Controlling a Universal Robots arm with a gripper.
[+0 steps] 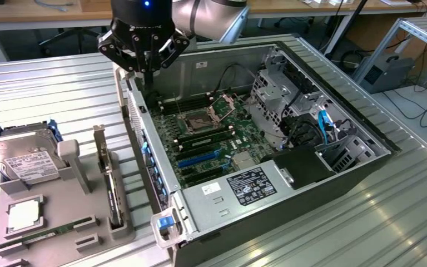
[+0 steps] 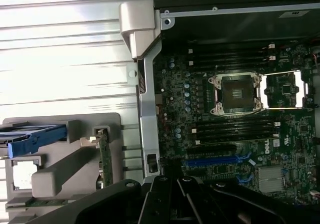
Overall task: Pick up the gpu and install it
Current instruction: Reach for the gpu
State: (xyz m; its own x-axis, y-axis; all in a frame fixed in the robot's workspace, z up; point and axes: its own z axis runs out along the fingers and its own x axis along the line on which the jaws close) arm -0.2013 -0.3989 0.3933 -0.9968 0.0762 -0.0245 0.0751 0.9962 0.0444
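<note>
- The gpu (image 1: 112, 186) (image 2: 104, 156) stands on its long edge in a slot of the grey holder tray (image 1: 65, 222) (image 2: 60, 166). It is lower than the hand and well apart from it, and nothing is touching it.
- The hand (image 1: 147, 78) (image 2: 172, 181) hangs over the side wall of the open computer case (image 1: 347, 161). Its fingers are pressed together with nothing pinched between them.
- Straight below the hand is the case's metal edge. The tray with the gpu lies on one side of that edge and the inside of the case on the other.
- On the case side of the hand lies the motherboard (image 1: 221, 142) (image 2: 240, 149). Its processor socket (image 1: 198, 123) (image 2: 235, 93) is open, and a blue slot (image 1: 197, 159) (image 2: 212, 160) lies a little further along the board.
- Beyond the gpu from the hand, a silver hard drive (image 1: 24, 161) with a white label stands propped in the same tray. The blue piece at its upper end (image 2: 35, 136) also shows from the wrist.
- At the tray end farthest from the hand, a square processor chip (image 1: 24, 214) (image 2: 22, 176) lies flat. A narrow green memory stick (image 1: 46, 233) lies just beside it.
- Tray and case both rest on a ribbed metal bench (image 1: 50, 94) (image 2: 60, 43).
</note>
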